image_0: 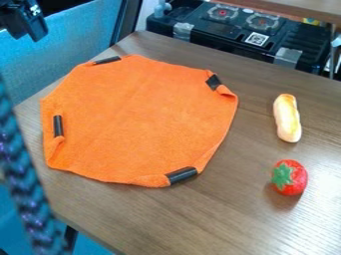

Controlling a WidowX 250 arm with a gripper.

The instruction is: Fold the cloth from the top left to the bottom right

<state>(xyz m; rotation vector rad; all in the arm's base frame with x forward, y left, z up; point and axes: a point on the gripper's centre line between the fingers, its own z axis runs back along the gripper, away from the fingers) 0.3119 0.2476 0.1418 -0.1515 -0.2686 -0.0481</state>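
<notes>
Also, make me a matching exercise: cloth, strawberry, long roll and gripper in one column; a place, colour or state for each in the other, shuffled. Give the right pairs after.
1. cloth
2. strawberry
3. long roll
4. gripper

A. pale, with a yellowish middle
B. at the upper left of the view
C. red, with a green top
D. spread out, with black strips at its edge

Pairs: 1-D, 2-C, 3-A, 4-B

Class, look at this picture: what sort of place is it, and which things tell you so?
Probably a robotics lab. A black robot gripper hangs at upper left, an orange cloth with black strips lies on the table, and a stove-like unit stands behind.
</notes>
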